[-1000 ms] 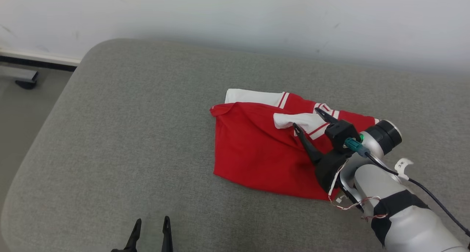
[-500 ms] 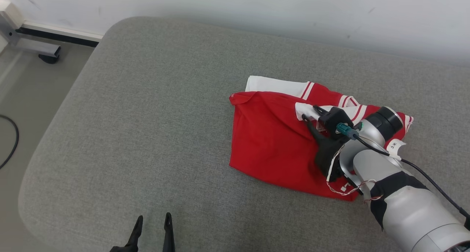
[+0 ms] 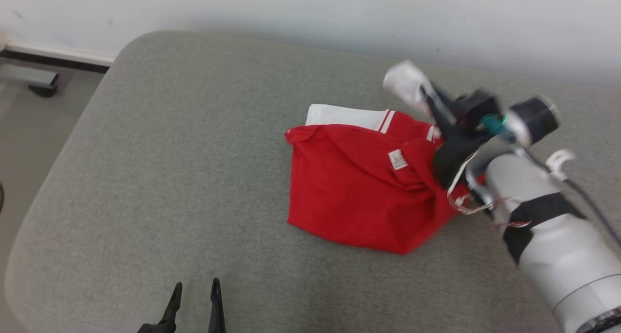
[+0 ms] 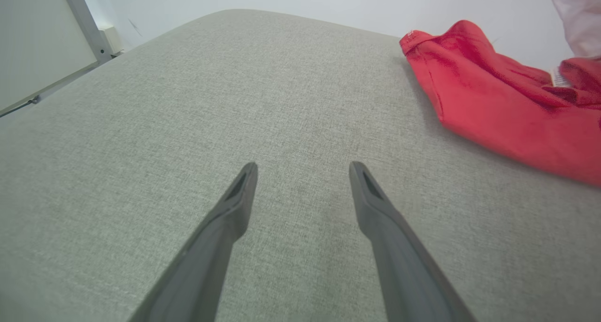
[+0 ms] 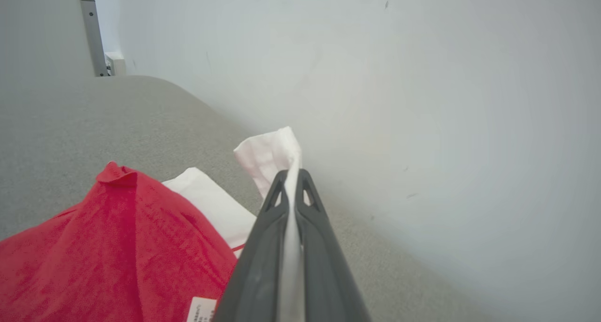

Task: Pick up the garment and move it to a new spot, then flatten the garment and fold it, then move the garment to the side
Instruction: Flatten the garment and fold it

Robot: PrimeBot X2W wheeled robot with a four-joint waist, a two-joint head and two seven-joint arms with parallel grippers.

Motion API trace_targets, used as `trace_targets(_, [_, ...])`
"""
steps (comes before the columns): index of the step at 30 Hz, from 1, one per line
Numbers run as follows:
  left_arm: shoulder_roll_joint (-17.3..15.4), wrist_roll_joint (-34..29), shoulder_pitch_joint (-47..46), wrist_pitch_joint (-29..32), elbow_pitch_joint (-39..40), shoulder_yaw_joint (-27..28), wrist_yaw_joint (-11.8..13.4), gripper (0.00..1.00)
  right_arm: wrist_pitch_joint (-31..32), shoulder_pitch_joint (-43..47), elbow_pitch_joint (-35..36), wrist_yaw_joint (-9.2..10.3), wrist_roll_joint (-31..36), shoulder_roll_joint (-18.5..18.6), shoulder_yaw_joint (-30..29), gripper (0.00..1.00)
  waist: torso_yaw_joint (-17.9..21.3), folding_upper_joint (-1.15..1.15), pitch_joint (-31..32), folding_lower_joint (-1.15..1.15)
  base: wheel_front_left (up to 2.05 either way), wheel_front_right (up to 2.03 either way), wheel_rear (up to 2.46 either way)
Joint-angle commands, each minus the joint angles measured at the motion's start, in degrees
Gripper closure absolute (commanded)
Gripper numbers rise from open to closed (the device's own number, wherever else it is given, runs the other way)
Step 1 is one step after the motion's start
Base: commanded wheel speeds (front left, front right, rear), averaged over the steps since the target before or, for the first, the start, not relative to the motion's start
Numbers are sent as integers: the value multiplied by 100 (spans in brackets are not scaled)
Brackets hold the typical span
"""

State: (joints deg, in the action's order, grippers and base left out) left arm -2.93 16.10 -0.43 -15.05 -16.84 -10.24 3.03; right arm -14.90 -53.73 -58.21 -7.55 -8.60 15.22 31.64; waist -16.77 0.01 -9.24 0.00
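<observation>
right gripper [image 5: 291, 174]: pinching the white sleeve [image 5: 270, 153], held above the pad | red jersey [image 3: 359, 192]: body bunched on the grey cushion [image 3: 170, 153], right of middle | left gripper [image 4: 303, 169]: spread, empty | plan: I'd spread the sleeve out, then let it go.

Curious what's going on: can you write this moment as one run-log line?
right gripper: shut on garment, white corner raised | left gripper: open, empty | step: flattening
</observation>
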Motion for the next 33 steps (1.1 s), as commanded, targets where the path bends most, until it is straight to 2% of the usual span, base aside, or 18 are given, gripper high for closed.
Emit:
trace_targets(1, [7, -69, -44, -18, 4, 49, -10, 0, -28, 105, 372, 15, -23, 118, -269, 100, 188, -1, 123, 0, 0, 0, 0])
trace_targets(5, [7, -144, 3, -19, -24, 133, -47, 0, -28, 702, 1325, 15, 43, 371, -1168, 100, 482, -1, 288, 0, 0, 0, 0])
trace_targets(9, [6, -171, 89, -18, -64, 237, -91, 0, -29, 1455, 2065, 15, 157, 408, -1928, 100, 820, -1, 470, 0, 0, 0, 0])
trace_targets(14, [4, -229, 162, -19, -92, 347, -150, 0, -30, 2424, 2492, 15, 286, 280, -2663, 100, 1222, -1, 619, 0, 0, 0, 0])
trace_targets(16, [6, -238, 162, -18, -102, 360, -165, 0, -31, 2593, 2512, 15, 353, 242, -2775, 100, 1288, -1, 643, 0, 0, 0, 0])
trace_targets(17, [5, -247, 160, -18, -115, 370, -186, 0, -31, 2889, 2473, 15, 435, 166, -3023, 91, 1407, -1, 666, 0, 0, 0, 0])
trace_targets(18, [5, -263, 161, -18, -127, 370, -194, 0, -30, 3015, 2426, 15, 499, 149, -3134, 76, 1457, -1, 675, 0, 0, 0, 0])
trace_targets(19, [5, -263, 161, -18, -127, 370, -194, 0, -30, 3015, 2426, 15, 499, 149, -3134, 76, 1457, -1, 675, 0, 0, 0, 0])
trace_targets(20, [6, -265, 166, -18, -139, 381, -181, 0, -31, 3112, 2372, 15, 543, 111, -3233, 62, 1507, -1, 683, 0, 0, 0, 0])
trace_targets(21, [5, -285, 155, -18, -159, 389, -196, 0, -32, 3274, 2264, 15, 640, 66, -3446, 7, 1574, -1, 688, 0, 0, 0, 0])
trace_targets(22, [5, -299, 156, -18, -178, 394, -213, 0, -31, 3335, 2221, 15, 688, 30, -3548, 0, 1599, -1, 694, 0, 0, 0, 0])
trace_targets(29, [5, -345, 211, -18, -244, 427, -259, 0, -31, 3704, 2010, 15, 914, -197, -4184, 0, 1672, -1, 738, 0, 0, 0, 0])
trace_targets(33, [5, -357, 253, -18, -250, 429, -283, 0, -31, 3760, 2022, 15, 1021, -277, -4219, 0, 1652, -1, 736, 0, 0, 0, 0])
